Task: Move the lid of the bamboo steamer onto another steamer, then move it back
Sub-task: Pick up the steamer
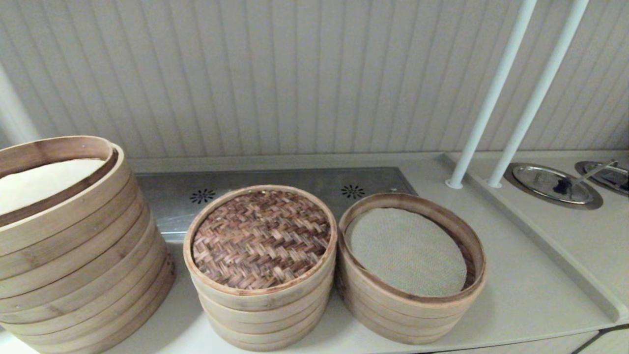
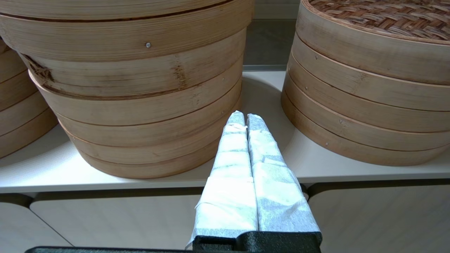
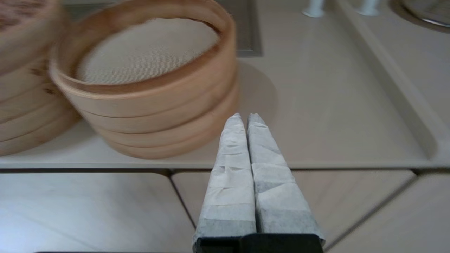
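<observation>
The bamboo steamer lid [image 1: 260, 238], with its dark herringbone weave and pale rim, lies on top of the smallest steamer [image 1: 260, 314] in the middle of the counter, so the slatted floor is hidden. In the left wrist view the lid [image 2: 383, 14] caps that stack of rings [image 2: 369, 105]. My left gripper [image 2: 245, 116] is shut and empty, low before the counter edge, between the big steamer and the lidded one. My right gripper [image 3: 245, 116] is also shut and empty, before the counter edge beside the cloth-lined steamer [image 3: 154, 102]. Neither gripper shows in the head view.
The cloth-lined steamer [image 1: 403, 314] stands uncovered right of the lidded one, almost touching it. The large tall steamer [image 1: 73, 255] fills the left. Behind lie a metal vent panel [image 1: 275, 184], two white poles [image 1: 491, 93] and round metal covers [image 1: 553, 184] past a raised ledge.
</observation>
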`<state>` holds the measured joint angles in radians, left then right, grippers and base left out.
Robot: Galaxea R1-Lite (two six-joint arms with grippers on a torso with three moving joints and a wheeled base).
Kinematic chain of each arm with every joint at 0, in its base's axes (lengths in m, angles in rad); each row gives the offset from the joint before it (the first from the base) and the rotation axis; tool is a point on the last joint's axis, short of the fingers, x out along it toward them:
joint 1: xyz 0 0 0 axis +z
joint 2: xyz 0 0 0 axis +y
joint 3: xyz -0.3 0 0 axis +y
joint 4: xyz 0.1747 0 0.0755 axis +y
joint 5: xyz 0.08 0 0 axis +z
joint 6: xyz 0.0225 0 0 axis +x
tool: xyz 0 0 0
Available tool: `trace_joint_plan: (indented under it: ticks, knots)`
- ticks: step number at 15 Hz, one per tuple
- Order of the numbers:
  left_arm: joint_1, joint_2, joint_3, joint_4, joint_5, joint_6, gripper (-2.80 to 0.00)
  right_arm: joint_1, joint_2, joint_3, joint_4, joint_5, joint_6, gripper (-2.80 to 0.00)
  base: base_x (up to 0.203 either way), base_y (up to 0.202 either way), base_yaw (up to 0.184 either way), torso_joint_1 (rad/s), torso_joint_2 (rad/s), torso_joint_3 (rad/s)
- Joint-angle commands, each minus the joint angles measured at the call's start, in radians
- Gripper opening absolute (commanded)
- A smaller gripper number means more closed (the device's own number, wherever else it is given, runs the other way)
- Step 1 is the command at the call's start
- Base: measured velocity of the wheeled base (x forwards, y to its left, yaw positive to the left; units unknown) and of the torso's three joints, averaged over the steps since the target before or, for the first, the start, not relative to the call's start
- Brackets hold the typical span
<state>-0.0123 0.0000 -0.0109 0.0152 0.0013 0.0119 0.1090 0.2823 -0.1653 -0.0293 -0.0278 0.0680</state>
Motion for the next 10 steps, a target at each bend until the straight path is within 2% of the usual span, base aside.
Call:
trace_joint_plan:
  ticks: [1, 3, 5, 8, 10]
  knots:
    - [0.0, 0.002, 0.0, 0.0, 0.0, 0.0, -2.8, -0.103, -0.028, 0.018, 0.017, 0.057, -0.021, -2.8, 0.0, 0.0, 0.0, 0.0, 0.0, 0.0]
    - [0.0, 0.002, 0.0, 0.0, 0.0, 0.0, -2.8, -0.127, -0.063, 0.1, 0.006, 0.094, -0.084, -2.8, 0.0, 0.0, 0.0, 0.0, 0.0, 0.0]
    - [0.0, 0.002, 0.0, 0.0, 0.0, 0.0, -2.8, -0.12, -0.139, 0.14, -0.024, 0.099, -0.099, -2.8, 0.0, 0.0, 0.0, 0.0, 0.0, 0.0]
    - [0.0, 0.002, 0.0, 0.0, 0.0, 0.0, -2.8, -0.115, -0.278, 0.157, 0.038, 0.05, -0.109, -2.8, 0.0, 0.0, 0.0, 0.0, 0.0, 0.0]
    - [0.0, 0.002, 0.0, 0.0, 0.0, 0.0, -2.8, -0.115, -0.275, 0.167, 0.027, 0.032, -0.086, -2.8, 0.0, 0.0, 0.0, 0.0, 0.0, 0.0]
